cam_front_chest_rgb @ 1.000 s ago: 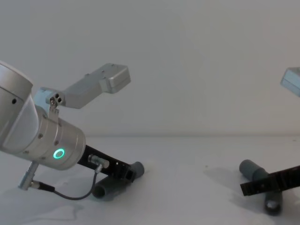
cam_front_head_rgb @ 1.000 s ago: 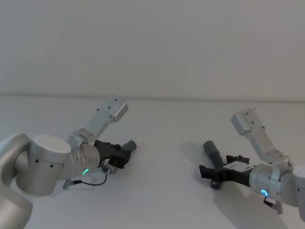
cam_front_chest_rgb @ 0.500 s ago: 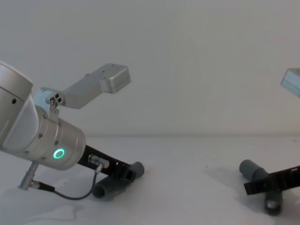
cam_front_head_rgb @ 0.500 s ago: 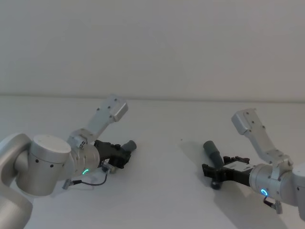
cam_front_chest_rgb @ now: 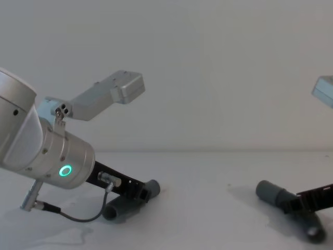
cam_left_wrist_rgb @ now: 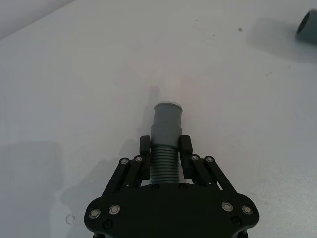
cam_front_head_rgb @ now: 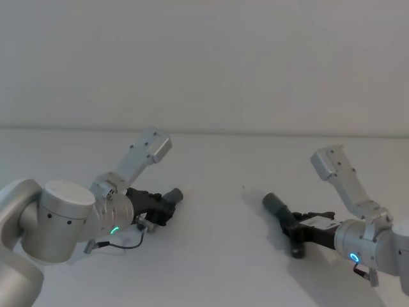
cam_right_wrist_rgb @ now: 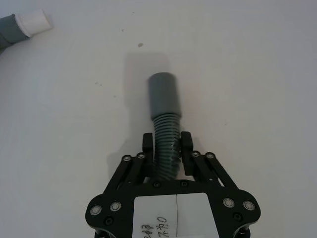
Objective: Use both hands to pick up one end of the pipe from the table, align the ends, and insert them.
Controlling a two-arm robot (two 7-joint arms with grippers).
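Note:
Two grey pipe pieces lie on the white table [cam_front_head_rgb: 217, 268]. My left gripper [cam_front_head_rgb: 165, 206] is low over the table and shut on the ribbed section of the left pipe piece [cam_left_wrist_rgb: 166, 130], one finger [cam_left_wrist_rgb: 144, 148] on each side; its smooth end points forward past the fingertips. In the chest view this piece [cam_front_chest_rgb: 120, 209] rests on the table under the left gripper [cam_front_chest_rgb: 141, 191]. My right gripper [cam_right_wrist_rgb: 165, 144] is shut on the ribbed part of the right pipe piece [cam_right_wrist_rgb: 164, 99], whose collared end [cam_front_head_rgb: 271, 202] points toward the left arm. The chest view shows that piece [cam_front_chest_rgb: 270, 194] low beside the right gripper [cam_front_chest_rgb: 303, 203].
Bare white table lies between the two arms, with a small dark speck [cam_front_head_rgb: 243, 187] near the middle. A plain wall [cam_front_head_rgb: 204, 57] stands behind the table's back edge. A thin cable [cam_front_chest_rgb: 78, 214] loops under the left wrist.
The right gripper's fingers closed from wide open onto the right pipe piece, which turned so that its far end swung to the left. The left arm and its piece stayed still.

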